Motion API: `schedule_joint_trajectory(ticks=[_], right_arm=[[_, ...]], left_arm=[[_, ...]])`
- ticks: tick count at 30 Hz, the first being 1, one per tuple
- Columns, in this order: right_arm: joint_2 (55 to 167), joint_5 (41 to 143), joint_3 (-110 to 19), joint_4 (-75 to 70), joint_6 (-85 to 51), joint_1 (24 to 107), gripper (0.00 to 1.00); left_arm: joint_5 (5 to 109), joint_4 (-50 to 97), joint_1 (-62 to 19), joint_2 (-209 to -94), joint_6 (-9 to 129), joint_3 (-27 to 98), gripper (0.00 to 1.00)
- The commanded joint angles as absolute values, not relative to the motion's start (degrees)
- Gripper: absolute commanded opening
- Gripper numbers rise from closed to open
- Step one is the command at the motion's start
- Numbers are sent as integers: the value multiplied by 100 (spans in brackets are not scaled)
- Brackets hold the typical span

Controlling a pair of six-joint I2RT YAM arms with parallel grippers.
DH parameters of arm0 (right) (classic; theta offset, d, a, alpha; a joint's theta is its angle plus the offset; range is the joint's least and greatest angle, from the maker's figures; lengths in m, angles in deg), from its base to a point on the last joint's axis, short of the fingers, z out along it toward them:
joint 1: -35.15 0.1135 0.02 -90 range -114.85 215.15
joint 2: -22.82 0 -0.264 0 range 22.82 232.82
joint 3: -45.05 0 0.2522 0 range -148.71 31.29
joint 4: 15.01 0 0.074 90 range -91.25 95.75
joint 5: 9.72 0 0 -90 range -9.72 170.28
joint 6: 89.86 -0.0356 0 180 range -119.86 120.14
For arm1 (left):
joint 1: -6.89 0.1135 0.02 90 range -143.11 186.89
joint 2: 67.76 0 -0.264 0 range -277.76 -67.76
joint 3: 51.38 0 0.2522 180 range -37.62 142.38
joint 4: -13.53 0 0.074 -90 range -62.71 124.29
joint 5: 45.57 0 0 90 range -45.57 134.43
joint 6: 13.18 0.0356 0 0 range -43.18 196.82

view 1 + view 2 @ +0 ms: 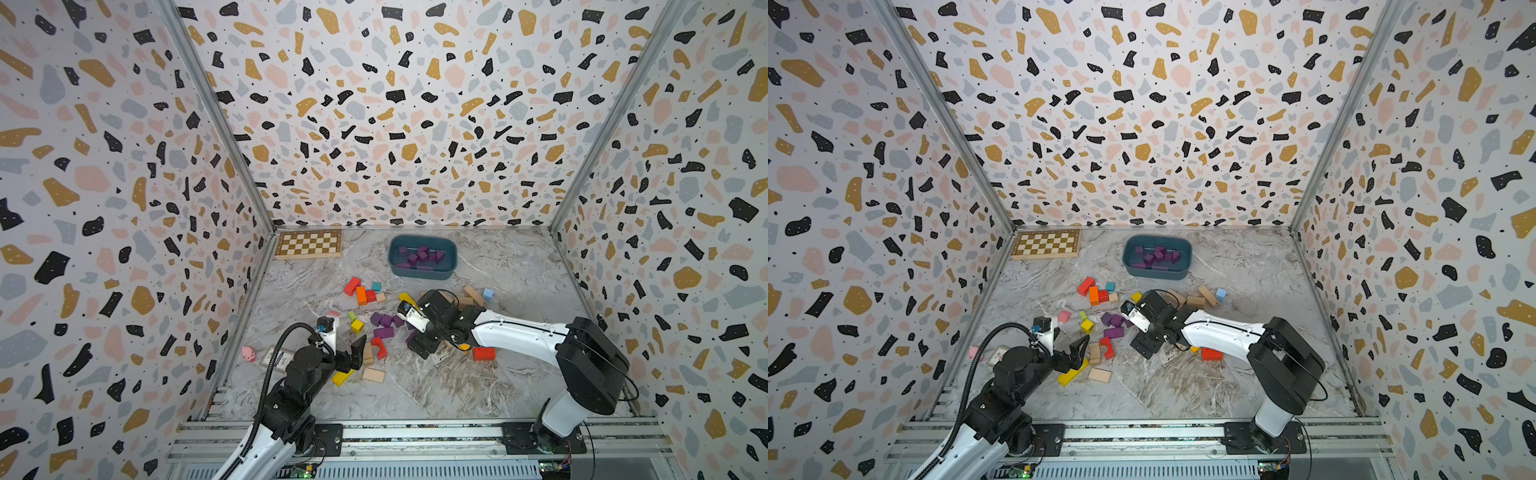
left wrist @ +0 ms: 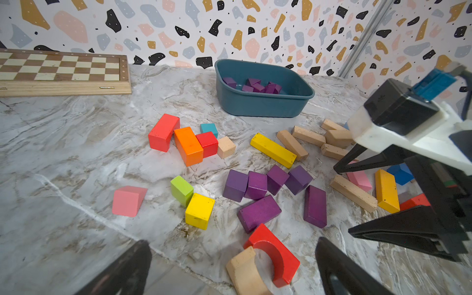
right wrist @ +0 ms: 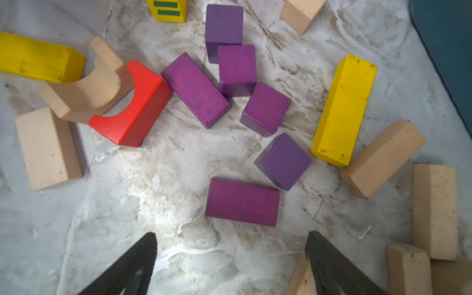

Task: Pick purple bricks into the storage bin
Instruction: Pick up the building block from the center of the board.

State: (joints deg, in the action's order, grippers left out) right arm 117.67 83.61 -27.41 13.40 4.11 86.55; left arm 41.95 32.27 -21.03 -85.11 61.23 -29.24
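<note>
Right gripper (image 3: 231, 233): jaws wide, nothing between them, pointing down at 6 loose purple bricks (image 3: 265, 108) clustered on marble table (image 3: 166, 178). Yellow bar (image 3: 343, 109) just beside cluster. Left gripper (image 2: 231, 241): jaws wide, empty, near red arch block (image 2: 278, 252). Storage bin (image 1: 422, 272) by back wall, well apart from cluster; several more purple bricks lie inside.

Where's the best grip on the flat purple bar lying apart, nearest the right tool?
Dark-purple wooden bar: pinch its long faces at mid-length, from above. It lies flat, both long sides clear; a purple cube crowds one end. The open right tool likely needs turning.
</note>
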Motion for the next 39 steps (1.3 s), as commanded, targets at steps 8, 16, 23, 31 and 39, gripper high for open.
schedule_joint_trajectory(ticks=[8,16,23,31,39], right_arm=[[12398,8051,-2935,993,-47,8673,93],[12658,8054,-3002,937,-31,8666,91],[12679,8166,-2954,992,-29,8646,72],[12435,8138,-3014,1266,94,8594,54],[11832,8284,-3019,1516,497,8481,42]], left_arm=[[4180,3116,-2115,-8442,6207,-2881,99],[4175,3107,-2115,-8454,6205,-2881,99],[4180,3090,-2115,-8466,6213,-2881,99],[4180,3081,-2113,-8466,6223,-2877,99],[4180,3085,-2115,-8457,6223,-2875,99]])
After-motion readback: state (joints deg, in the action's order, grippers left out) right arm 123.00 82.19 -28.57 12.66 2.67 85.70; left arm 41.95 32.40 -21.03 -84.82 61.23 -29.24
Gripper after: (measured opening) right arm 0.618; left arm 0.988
